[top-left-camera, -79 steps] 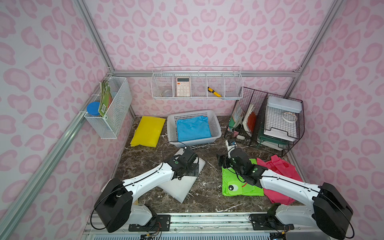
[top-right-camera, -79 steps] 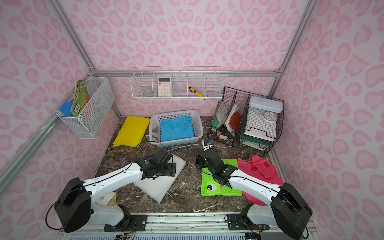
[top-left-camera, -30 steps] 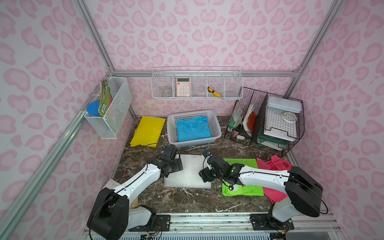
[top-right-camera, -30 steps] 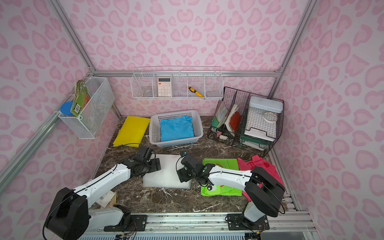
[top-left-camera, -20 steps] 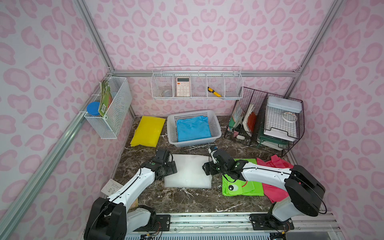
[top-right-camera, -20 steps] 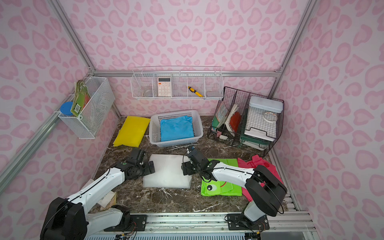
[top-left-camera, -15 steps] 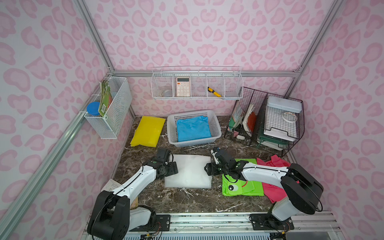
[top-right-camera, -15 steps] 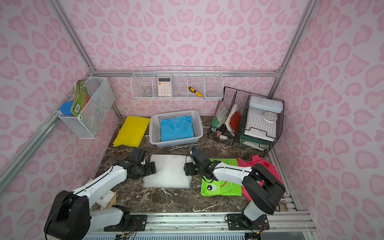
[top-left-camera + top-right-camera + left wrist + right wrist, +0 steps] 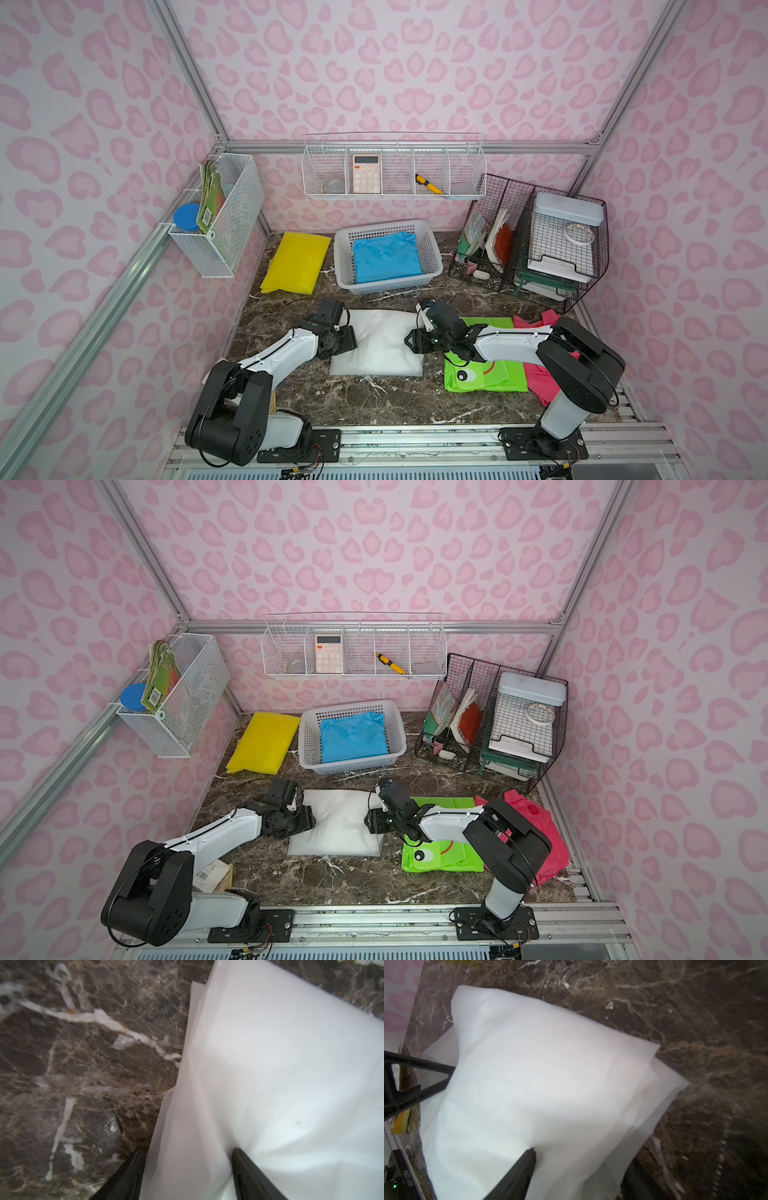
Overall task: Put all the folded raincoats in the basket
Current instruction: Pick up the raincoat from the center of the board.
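A white folded raincoat [image 9: 378, 340] [image 9: 338, 823] lies mid-table, puffed up between my two grippers. My left gripper [image 9: 347, 338] [image 9: 307, 820] sits at its left edge. In the left wrist view, that gripper [image 9: 188, 1151] is open, one finger on the marble, the other on the raincoat [image 9: 270, 1064], fabric bulging between. My right gripper [image 9: 413, 340] [image 9: 372, 823] sits at the right edge. In the right wrist view it [image 9: 581, 1157] is open astride the raincoat [image 9: 539, 1074], one finger on top and the other half hidden below. The white basket [image 9: 434, 253] [image 9: 397, 729] behind holds a blue folded raincoat [image 9: 386, 257].
A yellow folded raincoat [image 9: 297, 262] lies left of the basket. Green [image 9: 482, 370] and pink [image 9: 544, 370] raincoats lie under the right arm. Black wire file holders [image 9: 532, 241] stand at the back right. White wire racks [image 9: 392, 174] [image 9: 220, 220] hang on the walls.
The white raincoat has gone from tilted to square on the table. Both grippers have settled on its opposite edges, and their jaws have narrowed, bunching the fabric.
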